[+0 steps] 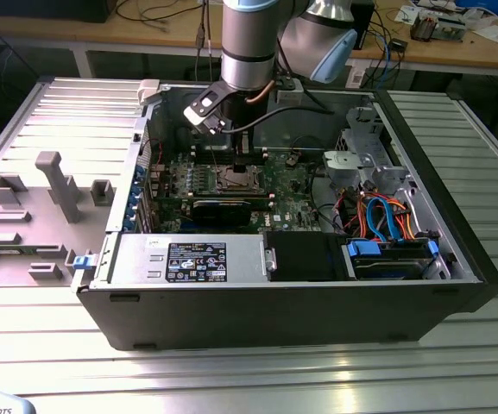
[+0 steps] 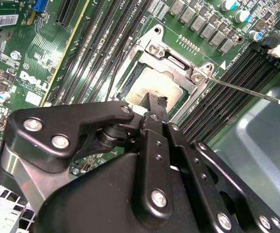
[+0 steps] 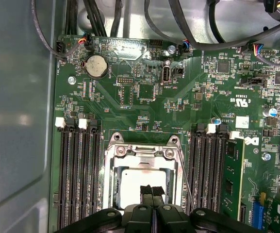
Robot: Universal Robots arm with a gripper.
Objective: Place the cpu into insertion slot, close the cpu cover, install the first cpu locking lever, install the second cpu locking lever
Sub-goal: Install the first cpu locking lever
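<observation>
Centring the end effector (image 3: 152, 190), tips pinched together and empty, over the cpu (image 3: 129, 187) should seat the cpu cover (image 3: 143, 156) evenly

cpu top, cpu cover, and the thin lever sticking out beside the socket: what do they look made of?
cpu: pale satin metal top, soft dull sheen.
cpu cover: bright stamped sheet metal, probably steel; sharp glints, thin edges.
locking lever: thin bare metal rod, likely steel wire; shiny highlight along it.
</observation>
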